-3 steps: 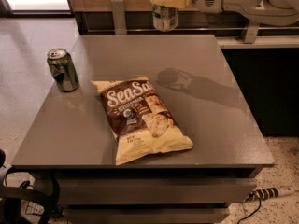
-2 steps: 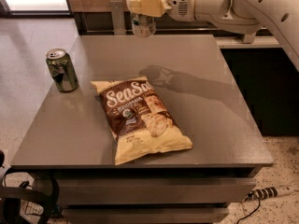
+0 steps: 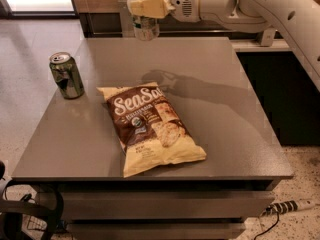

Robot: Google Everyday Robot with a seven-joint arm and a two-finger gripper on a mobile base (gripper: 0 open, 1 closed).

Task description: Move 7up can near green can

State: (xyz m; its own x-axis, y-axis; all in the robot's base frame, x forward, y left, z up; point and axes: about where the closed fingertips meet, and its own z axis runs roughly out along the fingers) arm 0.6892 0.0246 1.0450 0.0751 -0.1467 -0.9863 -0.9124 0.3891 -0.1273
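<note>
My gripper is at the top of the view, above the far edge of the table, shut on the pale 7up can, which hangs below the cream-coloured fingers in the air. The dark green can stands upright near the table's left edge, well to the left of and nearer than the held can. The white arm reaches in from the upper right.
A brown and cream SeaSalt chip bag lies flat in the middle of the grey table. The arm's shadow falls on the table right of the bag. A power strip lies on the floor at lower right.
The gripper has carried the 7up can to the left along the far edge of the table, closer to the green can's side. The green can and bag have not moved.
</note>
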